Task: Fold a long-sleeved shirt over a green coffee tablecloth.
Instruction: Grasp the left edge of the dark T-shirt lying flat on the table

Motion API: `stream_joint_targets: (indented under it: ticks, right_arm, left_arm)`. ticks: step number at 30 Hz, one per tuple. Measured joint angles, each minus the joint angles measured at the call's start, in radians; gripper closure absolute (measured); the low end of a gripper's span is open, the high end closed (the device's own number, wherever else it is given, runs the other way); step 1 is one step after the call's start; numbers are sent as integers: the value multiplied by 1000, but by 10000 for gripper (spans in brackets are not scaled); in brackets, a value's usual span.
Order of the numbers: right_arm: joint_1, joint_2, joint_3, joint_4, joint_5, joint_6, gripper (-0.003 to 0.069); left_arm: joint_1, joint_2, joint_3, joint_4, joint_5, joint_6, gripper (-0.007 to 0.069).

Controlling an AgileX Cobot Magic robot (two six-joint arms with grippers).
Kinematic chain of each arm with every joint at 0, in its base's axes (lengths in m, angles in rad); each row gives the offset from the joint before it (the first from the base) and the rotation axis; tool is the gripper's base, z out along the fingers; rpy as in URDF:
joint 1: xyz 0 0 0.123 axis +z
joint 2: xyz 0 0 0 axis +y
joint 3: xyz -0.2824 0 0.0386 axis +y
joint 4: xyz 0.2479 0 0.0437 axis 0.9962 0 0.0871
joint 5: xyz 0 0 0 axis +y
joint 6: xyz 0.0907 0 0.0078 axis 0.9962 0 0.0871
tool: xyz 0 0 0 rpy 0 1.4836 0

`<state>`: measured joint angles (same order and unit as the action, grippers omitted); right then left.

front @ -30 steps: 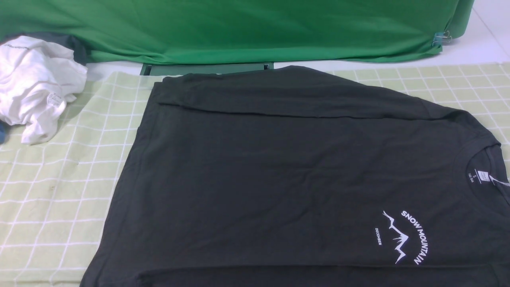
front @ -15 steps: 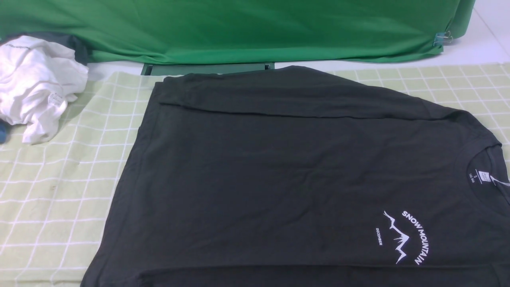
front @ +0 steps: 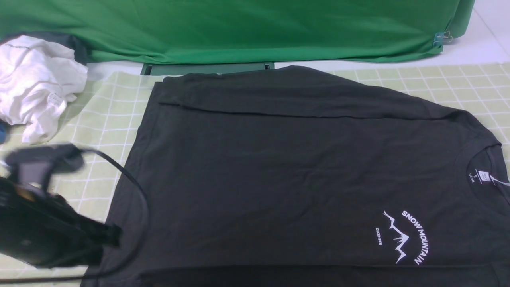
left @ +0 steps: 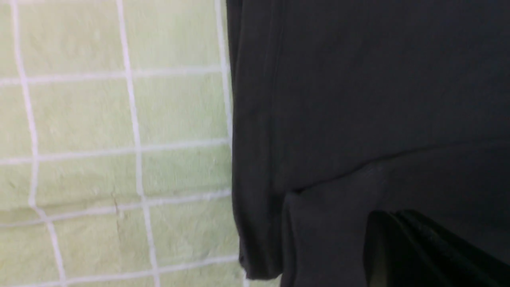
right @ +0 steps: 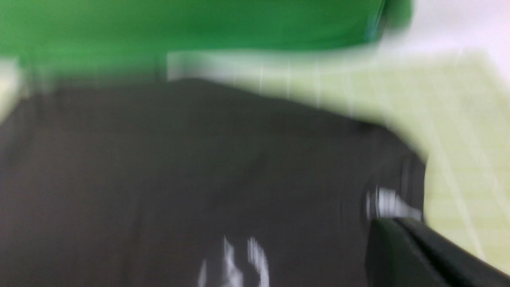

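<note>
The long-sleeved shirt [front: 303, 167] lies flat on the green coffee tablecloth [front: 51, 191], print and neck label [front: 483, 175] to the right. One sleeve is folded across its far edge, another along its near edge. My left gripper [front: 111, 236] reaches in, blurred, at the shirt's near left hem. In the left wrist view it [left: 392, 217] is shut and empty just above the shirt [left: 358, 99], beside the folded sleeve. The right wrist view is blurred. There my right gripper [right: 388, 225] is shut with nothing in it, over the shirt [right: 199, 167] near the neck label [right: 388, 201].
A crumpled white garment [front: 36, 83] lies at the far left on the cloth. Plain deep-green fabric [front: 239, 28] hangs along the back, held by a clip [front: 440, 38] at its right end. The left arm's cable [front: 137, 191] loops over the shirt's left edge.
My left arm has come into the front view at the lower left, by the shirt's hem. The shirt has not moved.
</note>
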<state>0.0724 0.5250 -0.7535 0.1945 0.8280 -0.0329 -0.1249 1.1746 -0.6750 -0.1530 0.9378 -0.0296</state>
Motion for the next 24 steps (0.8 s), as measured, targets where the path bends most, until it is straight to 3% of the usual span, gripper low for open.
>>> stream_joint_targets:
  ticks: [5, 9, 13, 21, 24]
  right_arm:
    - [38, 153, -44, 84, 119, -139, 654]
    - [54, 170, -44, 168, 121, -196, 654]
    - [57, 169, -46, 194, 110, -212, 654]
    - [57, 169, -47, 198, 106, -214, 652]
    - [57, 169, -47, 198, 102, -217, 650]
  left_arm:
    - [-143, 124, 4, 182, 14, -205, 621]
    - [-154, 172, 7, 215, -31, -250, 596]
    - [-155, 191, 12, 218, -94, -255, 505]
    - [-155, 198, 72, 213, -168, -258, 183]
    - [-155, 204, 84, 196, -196, -258, 125]
